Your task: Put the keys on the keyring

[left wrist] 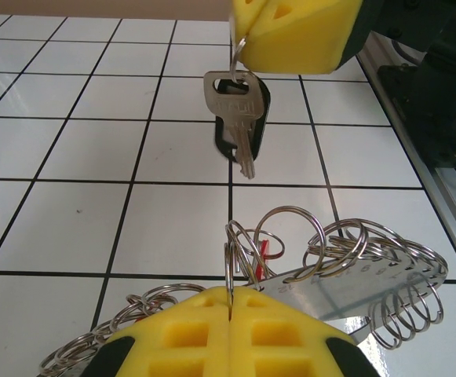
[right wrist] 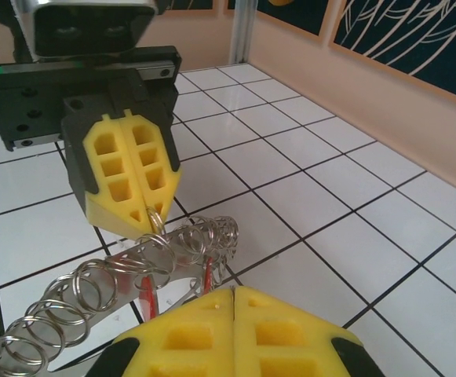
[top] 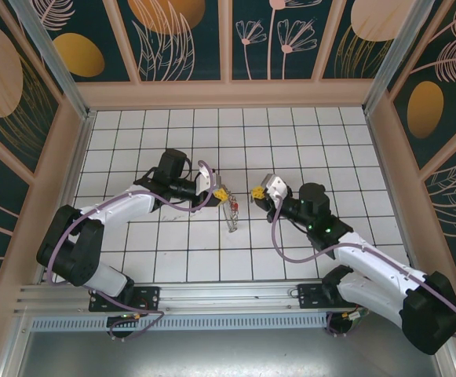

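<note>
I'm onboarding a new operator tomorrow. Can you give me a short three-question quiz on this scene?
1. True or false: the left gripper is open.
2. What hangs from the small ring pinched by the right gripper? A a silver key; B a red ball; C a spoon.
3. Fill in: both grippers' pads are coloured ___.
Key: 1 false, it is pressed shut on a loop of the keyring; 2 A; 3 yellow.
</note>
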`<state>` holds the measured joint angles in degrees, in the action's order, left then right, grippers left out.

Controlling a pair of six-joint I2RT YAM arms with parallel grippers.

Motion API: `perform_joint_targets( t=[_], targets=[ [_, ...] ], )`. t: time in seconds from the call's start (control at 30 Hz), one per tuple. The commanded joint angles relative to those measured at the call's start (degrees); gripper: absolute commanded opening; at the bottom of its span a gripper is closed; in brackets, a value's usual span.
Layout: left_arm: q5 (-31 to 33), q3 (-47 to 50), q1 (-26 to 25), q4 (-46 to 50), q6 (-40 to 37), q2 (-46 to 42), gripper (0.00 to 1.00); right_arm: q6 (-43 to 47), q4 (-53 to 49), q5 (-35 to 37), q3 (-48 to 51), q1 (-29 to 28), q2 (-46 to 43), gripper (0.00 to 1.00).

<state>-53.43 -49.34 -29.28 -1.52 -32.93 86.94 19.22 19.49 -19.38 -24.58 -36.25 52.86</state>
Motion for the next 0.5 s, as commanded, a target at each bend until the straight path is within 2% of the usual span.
perform_joint_targets(
  t=[0.0,0.47],
  targets=[
    [-0.7,0.2,-0.3,-2.4,-0.1,-1.0,0.00,2.9,-0.6,0.7,-0.3,-1.2,-0.9,0.00],
    [-0.5,0.1,-0.3,-2.0,-0.2,-0.9,0.00,4.4,-0.8,-1.1,-2.9,-4.2,1.1,0.00]
  ],
)
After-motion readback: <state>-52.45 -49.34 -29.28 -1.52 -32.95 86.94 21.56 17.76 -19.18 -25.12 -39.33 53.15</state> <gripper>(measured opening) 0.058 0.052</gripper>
